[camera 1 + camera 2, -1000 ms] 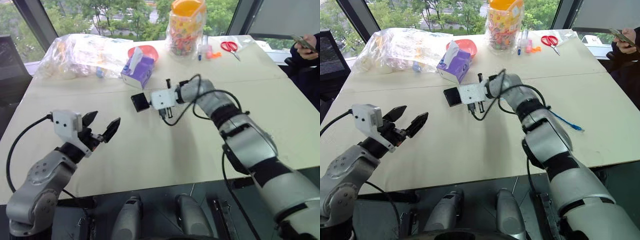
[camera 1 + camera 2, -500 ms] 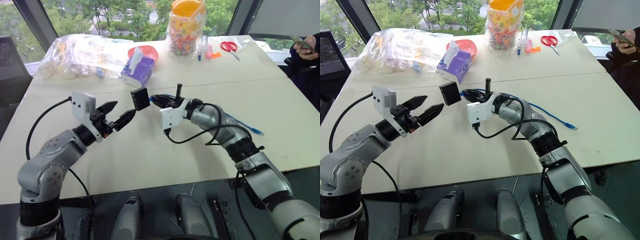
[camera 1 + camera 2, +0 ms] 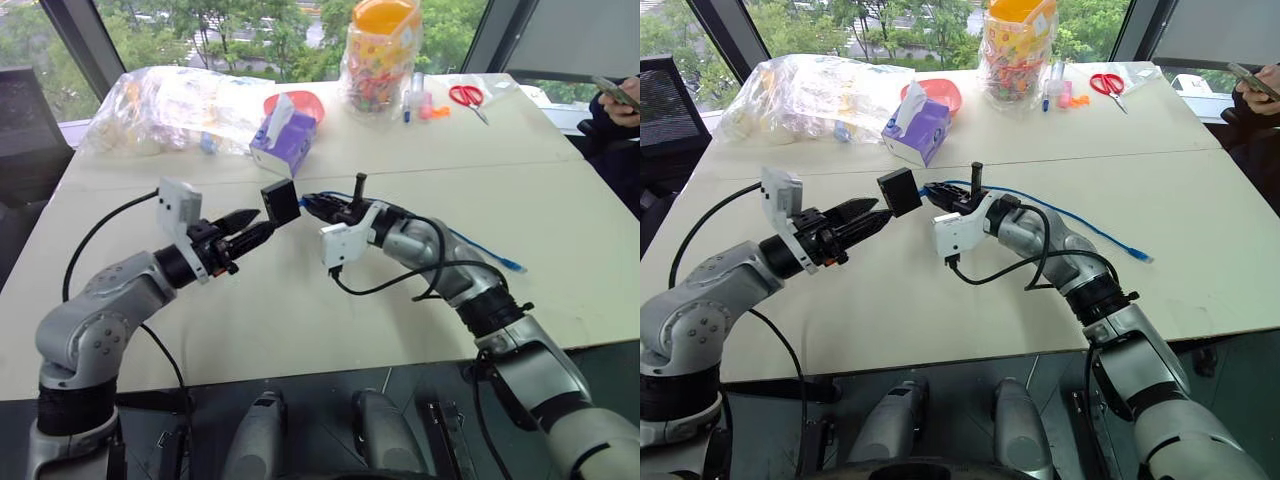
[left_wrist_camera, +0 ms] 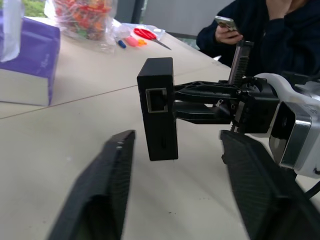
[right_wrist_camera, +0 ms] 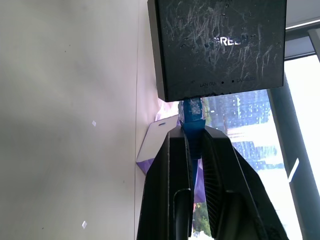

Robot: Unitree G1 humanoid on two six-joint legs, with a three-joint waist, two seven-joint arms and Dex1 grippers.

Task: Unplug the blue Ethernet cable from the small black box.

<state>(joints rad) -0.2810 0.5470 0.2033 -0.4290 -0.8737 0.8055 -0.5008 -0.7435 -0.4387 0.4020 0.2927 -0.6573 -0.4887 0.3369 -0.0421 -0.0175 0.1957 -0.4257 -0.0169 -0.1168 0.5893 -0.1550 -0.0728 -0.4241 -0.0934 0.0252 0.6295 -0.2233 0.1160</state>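
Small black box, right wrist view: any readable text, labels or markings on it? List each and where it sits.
"REE": scratched pale letters on the broad face of the small black box; any letters before them are lost in the scratches.
"LAN": tiny print near the box edge, just above where the blue Ethernet cable plugs in; barely legible.
More tiny marks beside it along that edge: too small to read.

arms: silver-grey shells, black joints | wrists: white camera blocks | cables: black, looping
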